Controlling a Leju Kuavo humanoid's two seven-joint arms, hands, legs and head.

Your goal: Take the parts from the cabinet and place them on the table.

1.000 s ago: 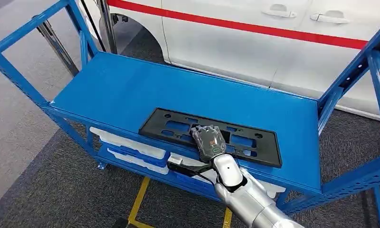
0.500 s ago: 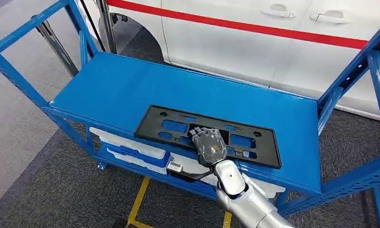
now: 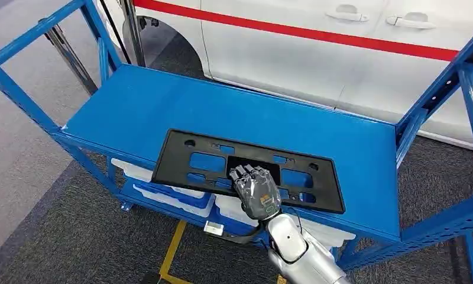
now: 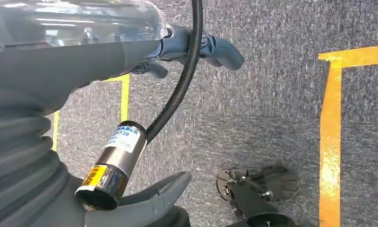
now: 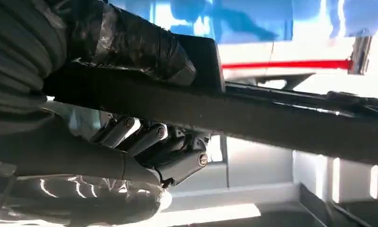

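Silver right arm reaches up from below; right hand (image 3: pixel 256 190) grips the black plate frame (image 3: pixel 187 160) at its near edge, over the blue shelf (image 3: pixel 163 106). Right wrist view: thumb (image 5: pixel 125 45) on top, fingers (image 5: pixel 144 137) curled beneath. Left hand (image 4: pixel 196 47) hangs over grey carpet (image 4: pixel 272 94), fingers loosely apart, holding nothing.

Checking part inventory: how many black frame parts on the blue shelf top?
1. The black frame part lies near the front edge of the blue shelf top, gripped by the right hand. White trays sit below; more parts there may be hidden.
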